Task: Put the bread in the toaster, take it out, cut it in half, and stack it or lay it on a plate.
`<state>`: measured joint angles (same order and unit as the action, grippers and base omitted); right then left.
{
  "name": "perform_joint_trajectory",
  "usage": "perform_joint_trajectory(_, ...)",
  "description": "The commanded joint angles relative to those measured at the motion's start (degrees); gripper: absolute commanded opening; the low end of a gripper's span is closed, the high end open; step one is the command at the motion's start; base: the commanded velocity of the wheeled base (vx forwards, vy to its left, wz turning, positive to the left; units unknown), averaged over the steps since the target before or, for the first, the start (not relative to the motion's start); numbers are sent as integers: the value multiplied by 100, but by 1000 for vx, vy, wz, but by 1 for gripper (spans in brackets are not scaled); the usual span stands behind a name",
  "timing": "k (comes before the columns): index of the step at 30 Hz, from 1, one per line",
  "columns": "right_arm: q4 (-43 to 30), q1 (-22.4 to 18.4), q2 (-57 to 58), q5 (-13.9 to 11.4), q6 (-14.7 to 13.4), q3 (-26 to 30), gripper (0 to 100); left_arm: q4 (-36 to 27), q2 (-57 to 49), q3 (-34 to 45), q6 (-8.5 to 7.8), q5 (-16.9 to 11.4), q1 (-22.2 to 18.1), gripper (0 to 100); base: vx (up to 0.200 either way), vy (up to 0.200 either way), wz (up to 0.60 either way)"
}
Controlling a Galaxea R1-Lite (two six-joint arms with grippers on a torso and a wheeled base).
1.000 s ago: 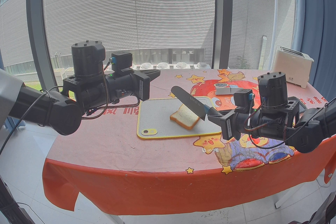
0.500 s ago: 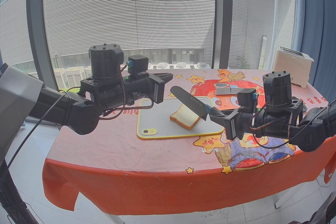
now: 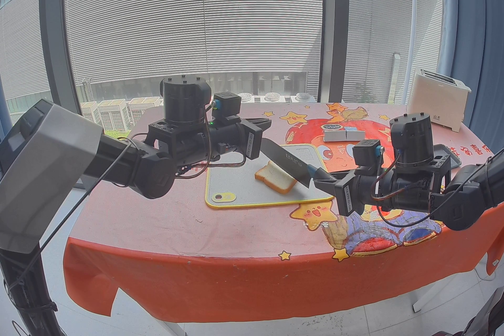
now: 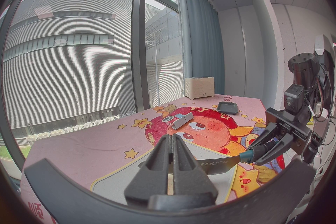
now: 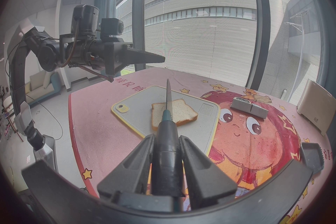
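A square, tan-crusted slice of bread [image 3: 275,177] lies flat on the grey, yellow-rimmed cutting board [image 3: 236,190], which rests on the orange cartoon-print tablecloth [image 3: 184,227]. The right gripper [image 3: 316,174] has its 2 fingers [image 5: 203,169] clamped on the dark handle of a black-bladed knife [image 3: 286,159]. The head view shows the blade's flat side, tip tilted up above the slice. The right wrist view shows it edge-on, lined over the slice's middle. The left gripper [image 3: 266,122] hovers over the board's far edge. The left wrist view shows its fingers [image 4: 190,172] pressed together on nothing. A cream boxy toaster [image 3: 438,100] stands at the table's far right, with a small dark tray [image 4: 227,107] near it.
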<state>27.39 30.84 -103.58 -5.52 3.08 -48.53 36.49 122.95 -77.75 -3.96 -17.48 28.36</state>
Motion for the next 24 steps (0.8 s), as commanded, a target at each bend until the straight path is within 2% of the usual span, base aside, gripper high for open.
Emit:
perform_joint_trajectory(1, 3, 1, -4, -1, -1, -7, 0, 16, 185, -109, 1, -1, 12, 0, 0, 0, 0)
perform_joint_trajectory(15, 3, 1, -4, 7, -10, 10, 0, 16, 378, -170, -8, -27, 188, 0, 0, 0, 0)
perform_joint_trajectory(24, 3, 1, 22, 25, -10, 28, 0, -10, 712, -645, -8, -36, 197, 0, 0, 0, 0)
